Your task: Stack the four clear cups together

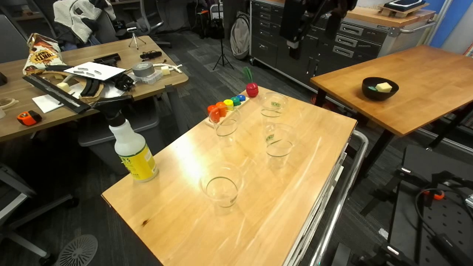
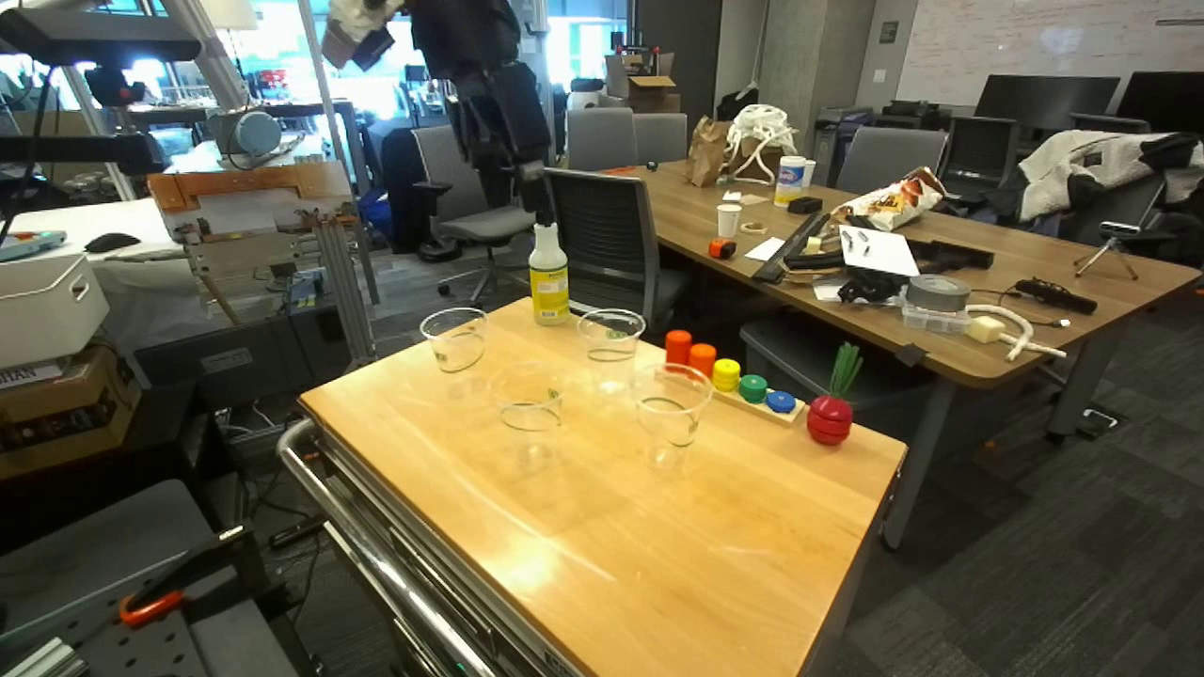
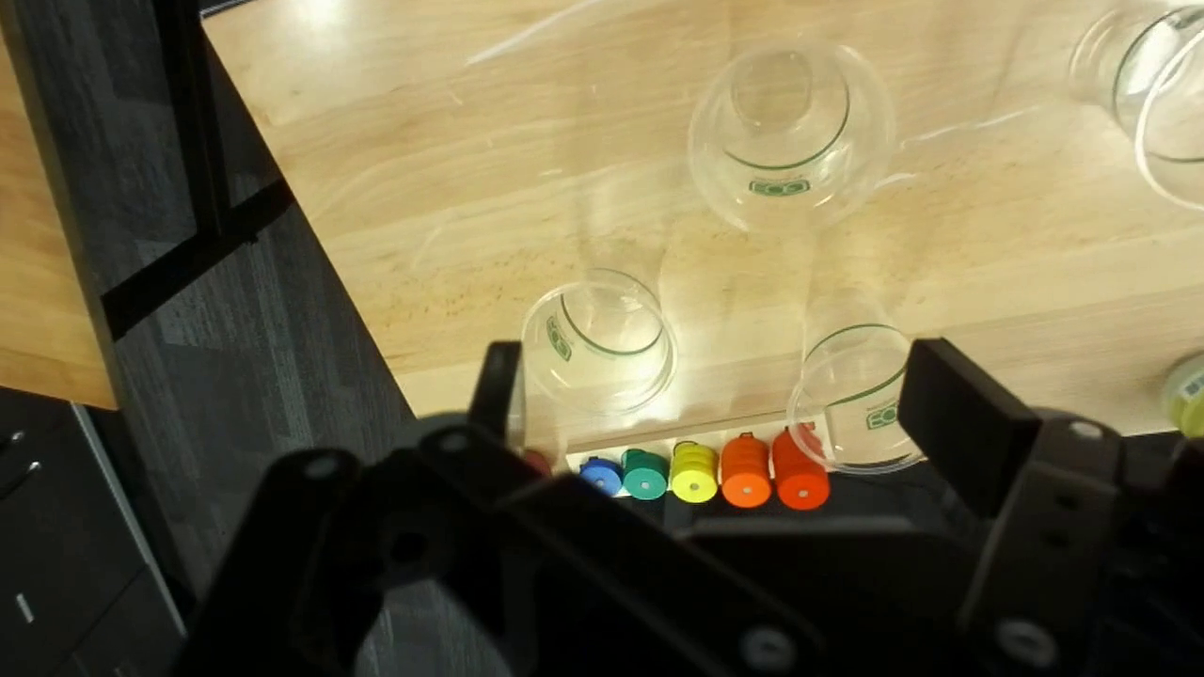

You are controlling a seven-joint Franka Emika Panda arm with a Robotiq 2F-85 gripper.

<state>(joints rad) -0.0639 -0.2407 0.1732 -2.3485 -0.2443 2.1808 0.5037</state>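
Four clear cups point(image 1: 222, 187), one yellow-labelled bottle point(image 2: 549, 287); five coloured stacks point(image 2: 726, 374), one toy radish point(image 2: 830, 420)

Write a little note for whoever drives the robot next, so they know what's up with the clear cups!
Tool: open, holding nothing, up in the air.
Where, in the wrist view: lower right cup near the red end of the blocks; lower left cup near their blue end; upper middle cup; upper right cup, partly cut off by the picture's edge. All four stand upright and apart on the table.
Done: nothing stacked yet.
Left: put all four into one stack.
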